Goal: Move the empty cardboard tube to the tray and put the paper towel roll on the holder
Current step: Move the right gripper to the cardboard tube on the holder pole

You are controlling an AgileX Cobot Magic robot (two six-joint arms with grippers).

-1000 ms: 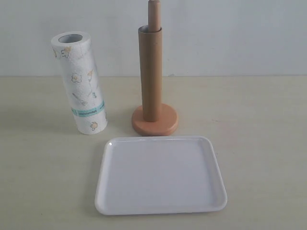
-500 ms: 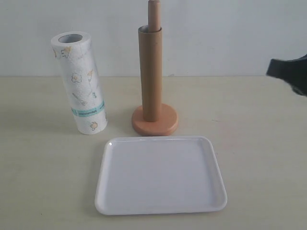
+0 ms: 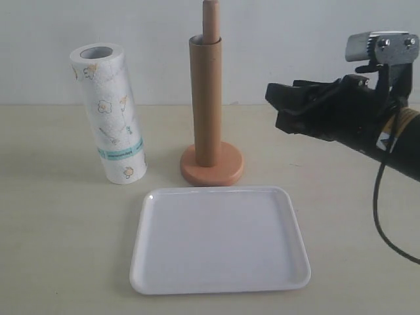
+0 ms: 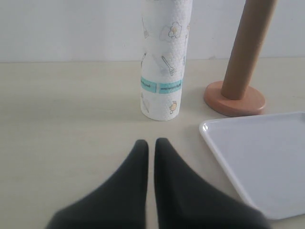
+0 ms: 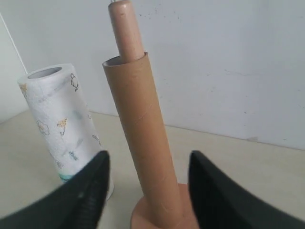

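Exterior view: a pale counter (image 3: 59, 243) against a plain white wall. At centre stands the holder (image 3: 212, 167), a round wooden disc base with a thin upright rod. The empty cardboard tube (image 3: 206, 98) is slipped over that rod and stands upright on the base, with the rod's tip poking out above it. To the left, apart from the holder, the paper towel roll (image 3: 108, 111) stands on end on the counter, leaning slightly. In front of both lies the tray (image 3: 142, 249), flat and white, with nothing on it. The right gripper (image 3: 277, 108) reaches in from the right edge at about mid-height of the tube, well clear of it, jaws parted and holding nothing.

Left wrist view: the left gripper (image 4: 151, 145) hangs low over bare counter (image 4: 62, 119), its two dark fingers (image 4: 138, 157) pressed almost together with only a thin slit between them, gripping nothing. Beyond it stands the paper towel roll (image 4: 164, 62), and beside that the tube (image 4: 248, 47) on the holder's base (image 4: 234, 101). A corner of the tray (image 4: 267, 162) lies close to the base.

Right wrist view: the right gripper (image 5: 148, 157) is about half open and empty, one finger to each side of the tube (image 5: 138, 129) as the camera sees it. The fingers are blurred, and how close they are to the tube cannot be told from here. The holder's rod (image 5: 125, 28) rises out of the tube's open end. The paper towel roll (image 5: 57, 119) stands beside it.
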